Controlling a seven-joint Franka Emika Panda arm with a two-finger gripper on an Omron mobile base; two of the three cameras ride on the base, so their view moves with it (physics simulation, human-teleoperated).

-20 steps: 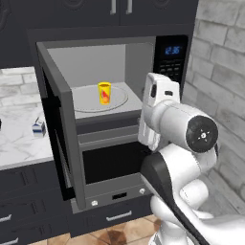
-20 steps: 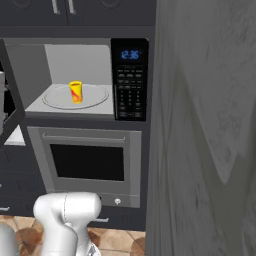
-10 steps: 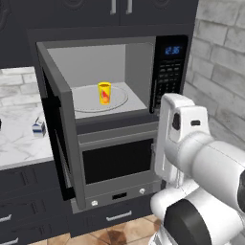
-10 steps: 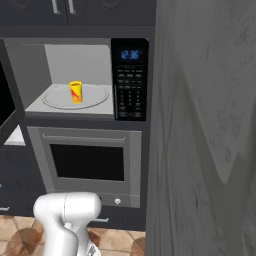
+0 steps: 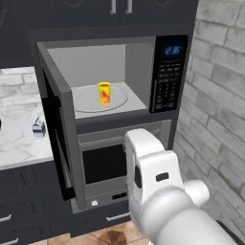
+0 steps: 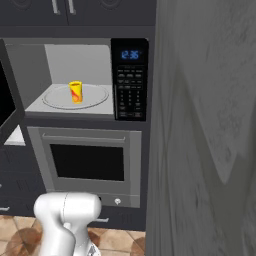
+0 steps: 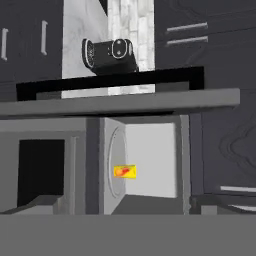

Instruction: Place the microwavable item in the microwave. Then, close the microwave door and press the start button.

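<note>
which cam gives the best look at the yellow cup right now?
Left base view: the yellow cup stands upright on the turntable, large and unobstructed, its red mark facing the camera. The right base view shows it smaller and farther left. The hand view shows it rolled sideways and tiny.

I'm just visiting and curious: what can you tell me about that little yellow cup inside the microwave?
The small yellow cup with a red-orange mark on its side stands upright near the middle of the round glass turntable plate inside the open grey metal microwave. It looks smooth, like plastic or paper. Nothing but the plate touches it.
</note>
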